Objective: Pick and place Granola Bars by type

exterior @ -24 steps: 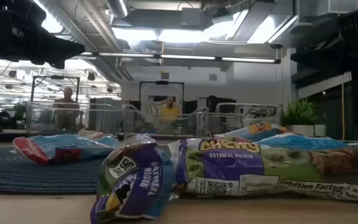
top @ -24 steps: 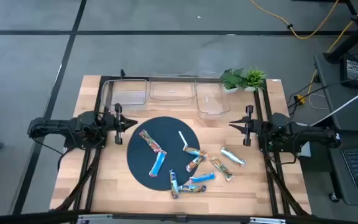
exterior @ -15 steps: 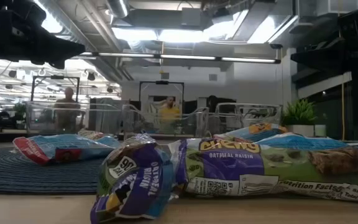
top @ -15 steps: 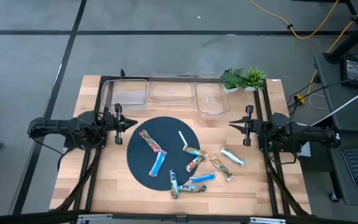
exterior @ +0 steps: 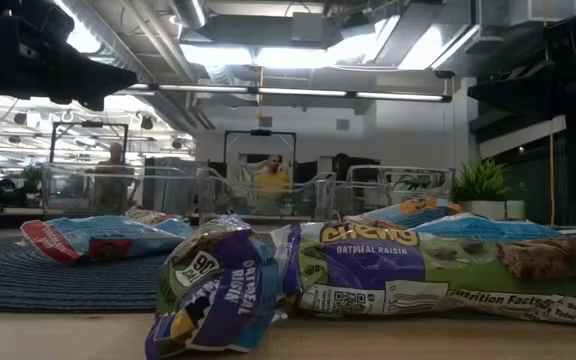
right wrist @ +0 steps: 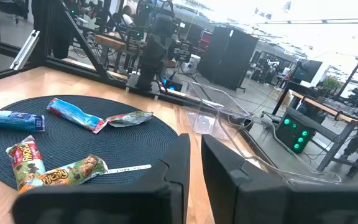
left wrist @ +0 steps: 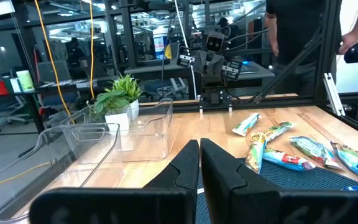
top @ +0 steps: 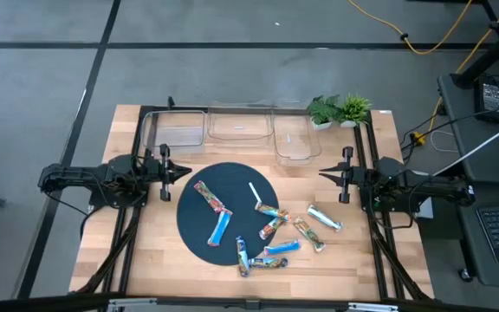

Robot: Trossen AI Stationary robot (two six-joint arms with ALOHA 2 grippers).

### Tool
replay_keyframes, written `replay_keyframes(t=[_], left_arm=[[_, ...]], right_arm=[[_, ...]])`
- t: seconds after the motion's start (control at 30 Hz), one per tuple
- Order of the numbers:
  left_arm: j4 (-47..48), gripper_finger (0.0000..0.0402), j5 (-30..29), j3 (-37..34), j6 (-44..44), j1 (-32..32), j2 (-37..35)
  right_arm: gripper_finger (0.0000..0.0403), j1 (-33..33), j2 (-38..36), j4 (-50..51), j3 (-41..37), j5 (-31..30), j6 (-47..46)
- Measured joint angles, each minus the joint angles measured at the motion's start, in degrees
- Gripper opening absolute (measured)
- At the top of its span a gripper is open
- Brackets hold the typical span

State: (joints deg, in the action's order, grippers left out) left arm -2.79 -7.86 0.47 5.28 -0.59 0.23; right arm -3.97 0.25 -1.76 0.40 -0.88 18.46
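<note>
Low down I read "CHEWY OATMEAL RAISIN" on the green-and-purple granola bar wrapper (exterior: 438, 270) nearest my camera.

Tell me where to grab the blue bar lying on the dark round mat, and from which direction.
Take the blue bar across its narrow middle, coming straight down from above. It lies flat on the mat, long and thin, with its length running slightly diagonal, so the fingers should close across its short width. Another bar touches only one end of it, leaving room on both long sides. The left gripper probably sits nearer it.
</note>
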Motion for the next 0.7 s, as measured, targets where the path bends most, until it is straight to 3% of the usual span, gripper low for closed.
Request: replay_keyframes(t=[0.7], left_arm=[[0.0,0.0008,0.0,0.0,0.0,0.0,0.0]], right_arm=[[0.0046,0.0,0.0,0.0,0.0,0.0,0.0]])
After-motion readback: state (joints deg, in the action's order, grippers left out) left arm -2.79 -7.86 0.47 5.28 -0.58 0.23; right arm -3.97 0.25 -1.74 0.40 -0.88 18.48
